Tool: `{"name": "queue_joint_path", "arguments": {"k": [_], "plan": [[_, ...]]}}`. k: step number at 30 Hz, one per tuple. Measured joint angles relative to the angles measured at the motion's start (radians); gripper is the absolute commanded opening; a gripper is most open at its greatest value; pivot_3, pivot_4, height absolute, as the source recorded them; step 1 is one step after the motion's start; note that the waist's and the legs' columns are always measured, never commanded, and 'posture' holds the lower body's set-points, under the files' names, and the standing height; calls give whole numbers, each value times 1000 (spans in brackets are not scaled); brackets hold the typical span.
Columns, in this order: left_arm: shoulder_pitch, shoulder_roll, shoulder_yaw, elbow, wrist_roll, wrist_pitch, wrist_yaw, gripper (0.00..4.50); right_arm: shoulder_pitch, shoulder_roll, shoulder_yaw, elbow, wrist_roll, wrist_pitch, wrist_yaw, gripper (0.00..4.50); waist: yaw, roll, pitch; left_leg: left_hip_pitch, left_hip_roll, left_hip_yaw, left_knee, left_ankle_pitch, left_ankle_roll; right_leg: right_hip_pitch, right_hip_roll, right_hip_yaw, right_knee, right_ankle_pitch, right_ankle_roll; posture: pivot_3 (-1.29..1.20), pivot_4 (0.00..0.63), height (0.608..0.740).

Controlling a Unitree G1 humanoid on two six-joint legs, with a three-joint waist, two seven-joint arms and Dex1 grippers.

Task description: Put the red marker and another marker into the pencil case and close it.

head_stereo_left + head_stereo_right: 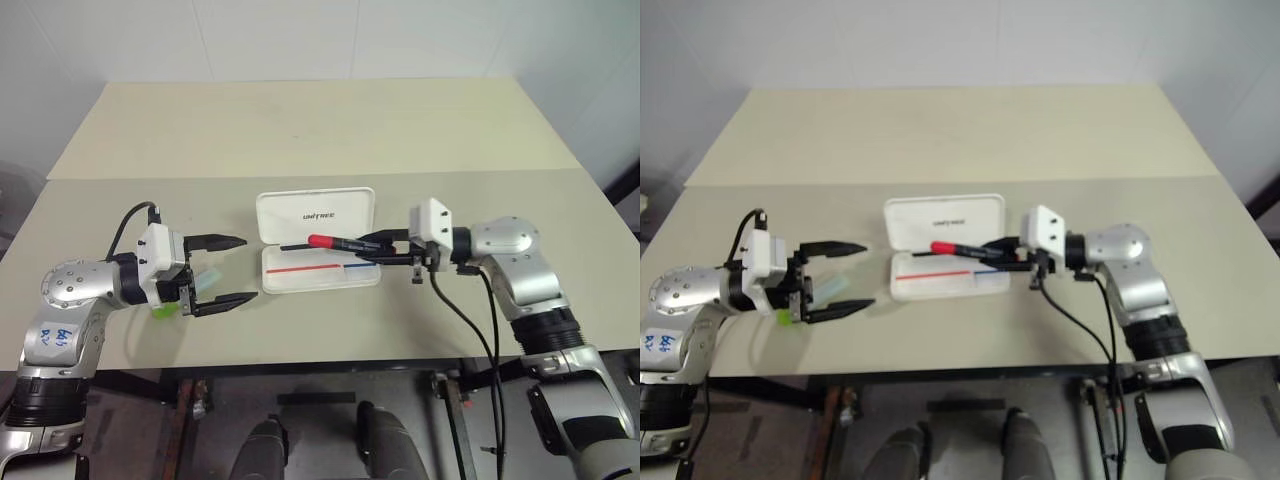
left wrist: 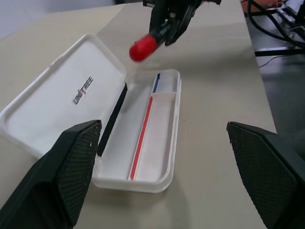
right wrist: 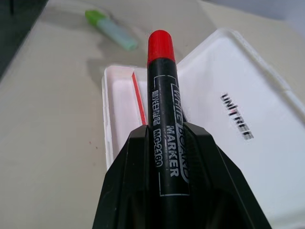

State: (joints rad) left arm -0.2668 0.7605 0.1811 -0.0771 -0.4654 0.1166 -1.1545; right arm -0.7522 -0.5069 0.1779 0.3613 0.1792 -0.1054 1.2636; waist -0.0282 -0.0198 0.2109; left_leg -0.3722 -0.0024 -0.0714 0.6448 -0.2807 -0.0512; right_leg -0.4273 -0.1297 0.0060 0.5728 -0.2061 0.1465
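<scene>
You are looking down at a pale table (image 1: 300,130) with the pencil case (image 1: 318,240) lying open near its middle. The case is white, its lid folded back on the far side with small dark print on it, and its shallow tray on the near side shows a red and a blue stripe. The tray holds no marker yet.

Your right gripper (image 1: 385,246) reaches in from the right, and its two black fingers are clamped on the black barrel of the red marker (image 1: 335,242). The marker lies roughly level in the air, its red cap pointing left, hanging over the case about where lid and tray meet. It is not touching the case.

Your left gripper (image 1: 222,270) hovers to the left of the case with its fingers spread wide and nothing between them. The other marker, the light-green one (image 3: 110,29), lies flat on the table left of the case, just beside that gripper and partly hidden beneath it from above.

As for progress, nothing is in the case so far. The red marker looks ready to be lowered into the tray and released. After that, the green marker has to be picked up and placed in, and the lid swung shut. All three steps remain.
</scene>
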Motion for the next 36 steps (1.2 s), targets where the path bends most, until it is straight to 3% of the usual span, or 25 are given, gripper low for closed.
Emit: {"name": "queue_joint_path", "arguments": {"k": [11, 18, 28, 29, 32, 36], "plan": [[71, 2, 22, -72, -1, 7, 52, 4500, -166, 145, 81, 359, -212, -299, -149, 638, -6, 0, 0, 0, 1, 0, -2, 0, 0, -1, 1, 0, 2, 0, 0, 0, 150, 740], [96, 1, 37, -95, -2, 15, 78, 4500, -182, 181, 111, 440, -274, -406, -174, 638, -8, 0, 0, 1, 1, 1, -6, 0, -1, -1, 1, 0, 2, 0, -1, 0, 150, 740], [95, 1, 37, -104, -2, 16, 88, 4500, -207, 205, 116, 453, -279, -457, -179, 4276, -16, 0, 0, 1, 1, 1, -7, 0, -1, -2, 1, 0, 2, -1, -1, 0, 150, 740], [95, 1, 37, -104, -2, 16, 89, 4500, -213, 206, 116, 452, -273, -459, -178, 4468, -18, 0, 0, 2, 1, 1, -8, 0, -1, -2, 1, 0, 2, -1, -1, 0, 150, 740], [95, 1, 37, -104, -2, 16, 91, 4500, -216, 212, 106, 423, -225, -441, -143, 4468, -24, 0, 0, 2, 1, 1, -8, 0, -1, -2, 2, 0, 2, -1, -1, 0, 150, 740], [102, 0, 39, -107, -2, 16, 100, 4500, -157, 219, 74, 212, -12, -236, 17, 4468, -25, 0, 0, 2, 2, 0, -10, 0, -1, -2, 2, 0, 2, -1, -1, 0, 150, 740]]}}
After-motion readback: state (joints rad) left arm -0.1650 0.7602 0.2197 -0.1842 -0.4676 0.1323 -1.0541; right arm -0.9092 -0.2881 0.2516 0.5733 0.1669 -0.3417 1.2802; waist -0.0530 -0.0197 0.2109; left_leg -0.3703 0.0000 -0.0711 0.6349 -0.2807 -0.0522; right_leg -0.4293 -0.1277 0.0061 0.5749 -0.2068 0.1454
